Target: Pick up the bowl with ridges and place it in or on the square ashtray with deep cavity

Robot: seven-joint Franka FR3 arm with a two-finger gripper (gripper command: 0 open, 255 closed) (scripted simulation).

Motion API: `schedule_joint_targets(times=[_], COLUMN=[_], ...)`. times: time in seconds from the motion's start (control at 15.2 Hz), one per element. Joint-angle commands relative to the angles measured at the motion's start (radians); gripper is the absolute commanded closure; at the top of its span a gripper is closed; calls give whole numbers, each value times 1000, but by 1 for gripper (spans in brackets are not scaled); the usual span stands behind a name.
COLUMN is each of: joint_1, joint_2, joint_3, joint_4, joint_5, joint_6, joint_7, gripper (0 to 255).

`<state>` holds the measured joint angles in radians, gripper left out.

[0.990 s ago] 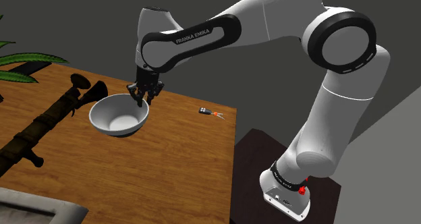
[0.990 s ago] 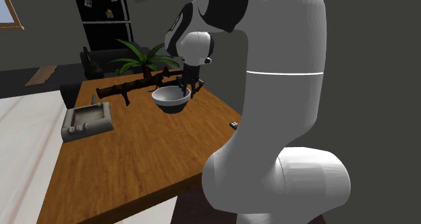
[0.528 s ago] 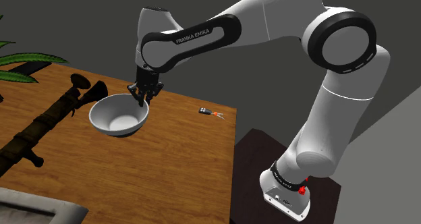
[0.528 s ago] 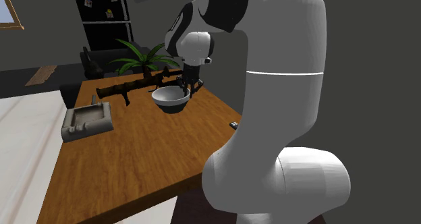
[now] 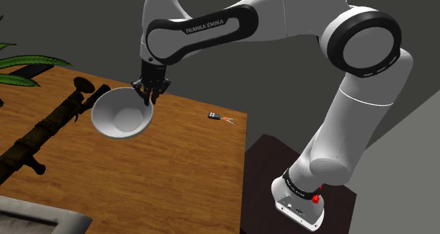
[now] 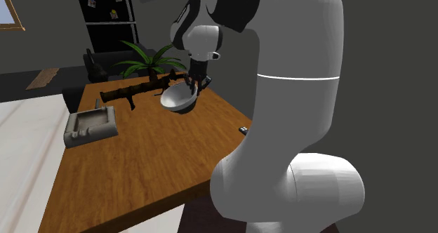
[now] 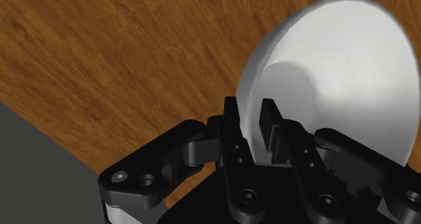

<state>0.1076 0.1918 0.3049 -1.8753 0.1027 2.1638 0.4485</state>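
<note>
A plain white bowl [image 5: 121,114] hangs tilted above the wooden table [image 5: 162,176], its rim clasped by my black gripper [image 5: 150,91]. From the second exterior view the bowl [image 6: 175,98] is off the tabletop, with the gripper [image 6: 191,85] at its right rim. In the wrist view the fingers [image 7: 271,121] pinch the bowl's wall [image 7: 337,74], one inside and one outside. The square grey ashtray [image 6: 89,125] sits on the table near the second exterior view's left edge, well apart from the bowl; a corner of the ashtray [image 5: 39,222] is at the shoulder view's bottom left.
A long dark launcher-like object [image 5: 42,130] lies along the table behind the bowl. A small tool with a red tip [image 5: 217,116] rests near the table's far edge. A potted plant [image 6: 144,58] stands beyond the table.
The gripper has finished closing on the bowl's rim and risen; the bowl has lifted off the table and tipped over toward the launcher.
</note>
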Motion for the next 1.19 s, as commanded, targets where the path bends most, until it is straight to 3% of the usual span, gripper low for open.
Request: schedule_joint_targets(times=[0.0, 0.99, 1.12], joint_1=[-2, -5, 21], joint_2=[-10, -50, -50], joint_3=[0, 1, 19], joint_4=[15, 164, 170], joint_5=[2, 5, -3], joint_6=[-23, -211, -212], joint_7=[0, 16, 63], gripper=[255, 255, 255])
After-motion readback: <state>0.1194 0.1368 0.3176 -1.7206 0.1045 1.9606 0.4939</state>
